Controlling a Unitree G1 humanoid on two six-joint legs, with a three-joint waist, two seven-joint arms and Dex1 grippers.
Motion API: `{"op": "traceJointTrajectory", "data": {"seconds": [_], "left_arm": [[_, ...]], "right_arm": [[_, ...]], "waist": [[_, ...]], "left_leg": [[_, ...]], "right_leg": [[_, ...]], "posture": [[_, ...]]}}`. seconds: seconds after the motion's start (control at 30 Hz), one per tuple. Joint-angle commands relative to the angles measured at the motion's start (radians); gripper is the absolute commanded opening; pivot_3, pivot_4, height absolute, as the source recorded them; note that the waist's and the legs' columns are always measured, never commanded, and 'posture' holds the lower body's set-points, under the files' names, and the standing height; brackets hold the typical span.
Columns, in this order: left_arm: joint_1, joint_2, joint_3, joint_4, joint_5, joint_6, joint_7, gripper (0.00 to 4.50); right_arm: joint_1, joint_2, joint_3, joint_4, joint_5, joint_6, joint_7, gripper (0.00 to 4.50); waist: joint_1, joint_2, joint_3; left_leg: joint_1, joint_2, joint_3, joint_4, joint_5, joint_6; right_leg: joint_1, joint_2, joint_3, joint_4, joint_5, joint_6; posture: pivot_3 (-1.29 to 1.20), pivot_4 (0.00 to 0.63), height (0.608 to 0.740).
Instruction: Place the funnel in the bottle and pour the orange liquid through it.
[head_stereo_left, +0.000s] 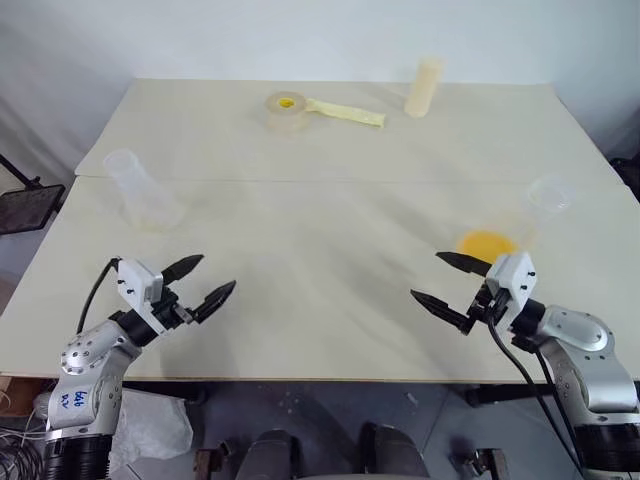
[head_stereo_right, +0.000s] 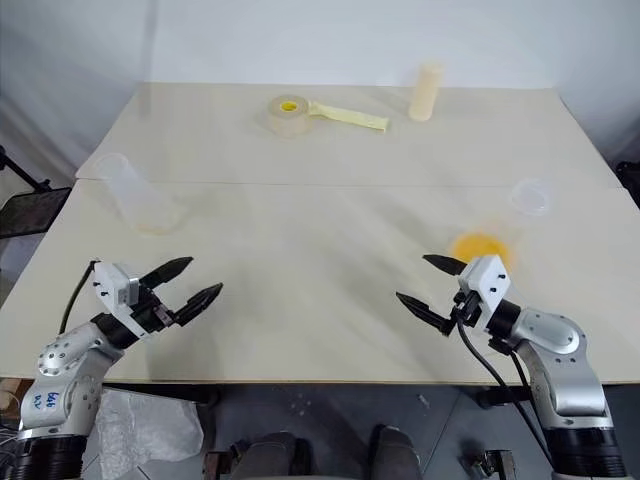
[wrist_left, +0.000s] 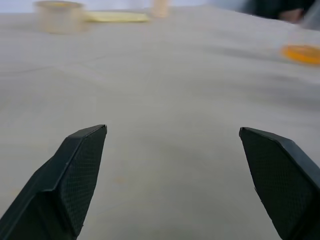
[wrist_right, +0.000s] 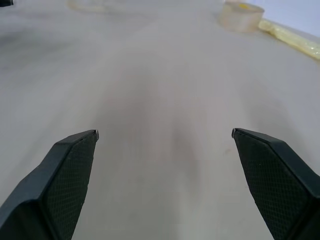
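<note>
Place: a bare test room or lab, not a home.
Counter (head_stereo_left: 320, 210): two plain pale boards set edge to edge, with a seam running across.
Backdrop: plain white wall or sheet behind, with no furnishing or decoration.
Props: a few sparse items, well apart — a clear flask-shaped bottle (head_stereo_left: 140, 192), a tape roll (head_stereo_left: 286, 108), a cream cylinder (head_stereo_left: 424, 88), clear plastic ware holding orange liquid (head_stereo_left: 487, 243).
Edges: a black stand (head_stereo_left: 25, 200) at the left side.

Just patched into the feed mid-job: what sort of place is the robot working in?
Probably a lab or test bench rather than a home: two plain pale tables pushed together against a bare white wall, with a clear bottle, a tape roll and orange liquid set out.
</note>
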Motion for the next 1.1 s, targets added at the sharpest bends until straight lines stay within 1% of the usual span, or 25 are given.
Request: {"op": "traceJointTrajectory", "data": {"seconds": [0.03, 0.23, 0.3, 0.37, 0.47, 0.57, 0.7, 0.8, 0.93, 1.1], "left_arm": [[0.088, -0.005, 0.085, -0.136, -0.046, 0.034, 0.053, 4.5], [0.26, -0.041, 0.234, -0.293, -0.078, 0.086, 0.171, 4.5], [0.273, -0.048, 0.271, -0.296, -0.066, 0.091, 0.213, 4.5], [0.247, -0.042, 0.287, -0.273, -0.037, 0.094, 0.262, 4.5], [0.14, -0.026, 0.29, -0.205, 0.011, 0.134, 0.38, 4.5], [0.026, -0.001, 0.27, -0.116, 0.055, 0.13, 0.422, 4.5], [-0.129, 0.029, 0.219, 0.028, 0.109, 0.068, 0.419, 4.5], [-0.249, 0.051, 0.177, 0.159, 0.143, -0.002, 0.382, 4.5], [-0.418, 0.084, 0.131, 0.364, 0.18, -0.089, 0.345, 4.5], [-0.576, 0.108, 0.097, 0.606, 0.224, -0.202, 0.332, 4.5]], "right_arm": [[-0.049, 0.015, 0.021, 0.026, 0.007, -0.018, 0.03, 4.48], [-0.135, 0.036, 0.053, 0.113, 0.0, -0.049, 0.083, 4.48], [-0.173, 0.05, 0.063, 0.143, -0.003, -0.059, 0.095, 4.48], [-0.203, 0.064, 0.074, 0.155, -0.003, -0.061, 0.104, 4.48], [-0.233, 0.081, 0.085, 0.136, 0.011, -0.04, 0.108, 4.48], [-0.248, 0.096, 0.092, 0.104, 0.026, -0.012, 0.103, 4.48], [-0.254, 0.11, 0.099, 0.063, 0.033, 0.006, 0.096, 4.48], [-0.256, 0.119, 0.1, 0.045, 0.033, 0.01, 0.089, 4.48], [-0.252, 0.128, 0.102, 0.017, 0.035, 0.018, 0.074, 4.48], [-0.251, 0.14, 0.106, -0.008, 0.036, 0.029, 0.056, 4.48]], "waist": [[-0.006, 0.0, 0.0], [-0.009, -0.002, 0.001], [-0.007, -0.002, 0.001], [-0.001, -0.002, 0.001], [0.009, -0.002, 0.001], [0.007, -0.002, 0.001], [0.003, -0.002, 0.001], [0.002, -0.002, 0.001], [0.003, -0.003, 0.001], [0.001, -0.003, 0.001]], "left_leg": [[0.0, 0.0, 0.0, 0.0, 0.0, 0.0], [0.0, 0.0, 0.0, 0.0, 0.0, 0.0], [0.0, 0.0, 0.0, 0.001, 0.0, 0.0], [0.0, 0.0, -0.001, 0.001, 0.0, -0.001], [0.0, 0.0, -0.001, 0.001, 0.0, -0.001], [0.0, -0.001, -0.002, 0.002, 0.0, -0.001], [-0.001, -0.001, -0.001, 0.002, 0.0, -0.001], [-0.001, -0.001, -0.001, 0.002, 0.0, -0.001], [-0.001, -0.004, 0.0, 0.002, 0.0, -0.001], [-0.001, -0.006, -0.001, 0.002, 0.0, -0.001]], "right_leg": [[0.0, 0.0, 0.0, 0.0, 0.0, 0.0], [0.001, 0.0, 0.0, -0.001, 0.0, 0.0], [0.001, -0.001, 0.001, -0.001, 0.0, 0.0], [0.001, 0.0, 0.0, 0.0, 0.0, 0.0], [0.001, 0.0, 0.001, 0.001, 0.0, 0.0], [0.001, 0.0, 0.001, 0.002, 0.0, 0.0], [0.0, 0.0, -0.001, 0.002, 0.0, 0.0], [0.0, 0.001, -0.001, 0.002, 0.0, 0.0], [0.0, 0.001, -0.002, 0.003, 0.0, 0.0], [-0.001, 0.001, -0.002, 0.003, 0.0, 0.001]], "posture": [[0.0, 0.15, 0.74], [0.0, 0.15, 0.74], [0.0, 0.15, 0.74], [0.0, 0.15, 0.74], [0.0, 0.15, 0.74], [0.0, 0.15, 0.74], [0.0, 0.15, 0.74], [0.0, 0.15, 0.74], [0.0, 0.15, 0.74], [0.0, 0.15, 0.74]]}}
